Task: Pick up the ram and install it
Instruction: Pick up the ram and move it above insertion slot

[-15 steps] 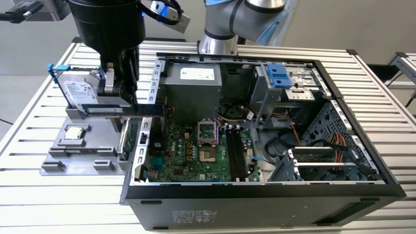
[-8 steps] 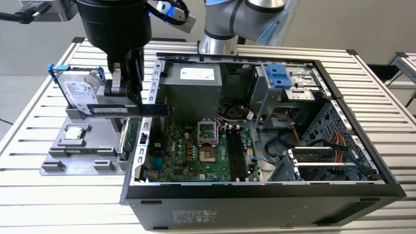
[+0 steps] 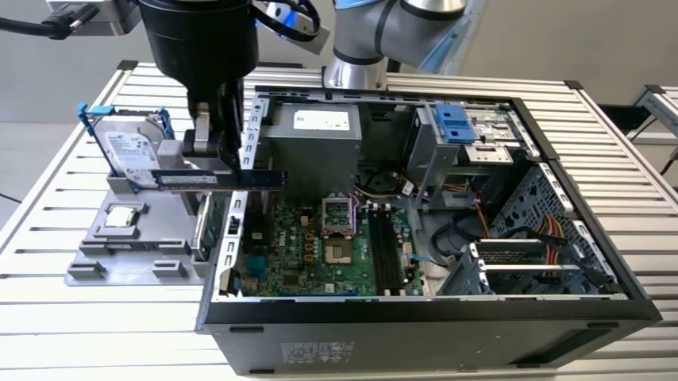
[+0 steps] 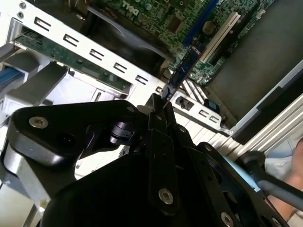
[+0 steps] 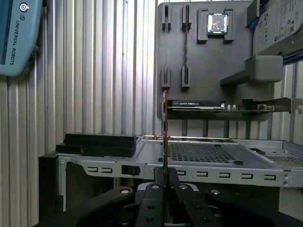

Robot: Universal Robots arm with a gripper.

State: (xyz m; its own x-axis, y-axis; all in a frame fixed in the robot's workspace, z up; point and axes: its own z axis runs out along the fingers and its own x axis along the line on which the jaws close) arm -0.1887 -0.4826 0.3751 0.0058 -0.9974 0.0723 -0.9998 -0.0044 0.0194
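We have the ram (image 3: 260, 179) clamped in the hand (image 3: 217, 163), the two fingers closed on its flat faces about midway along its length. Taking it there keeps the stick balanced and leaves its lower contact edge bare, which we judge is why it is gripped so. It hangs level in the air, clear of everything, over the gap between the grey holder (image 3: 127, 254) and the side wall of the open computer case (image 3: 424, 316), toward the edge of the surface (image 3: 63, 333) at the exterior view's left. In both wrist views we see it edge-on, a thin strip running out from between the fingertips (image 5: 173, 178).

The holder carries a hard drive (image 3: 132, 155) upright and a processor (image 3: 124, 216) flat in a recess. Its narrow slots stand parts on edge so they can be pinched from above. The case lies on its side, so the motherboard (image 3: 317, 246) faces up. The memory slots (image 3: 387, 254) are well apart from the ram, which lies crosswise to them. The pick looks done, the installing not.
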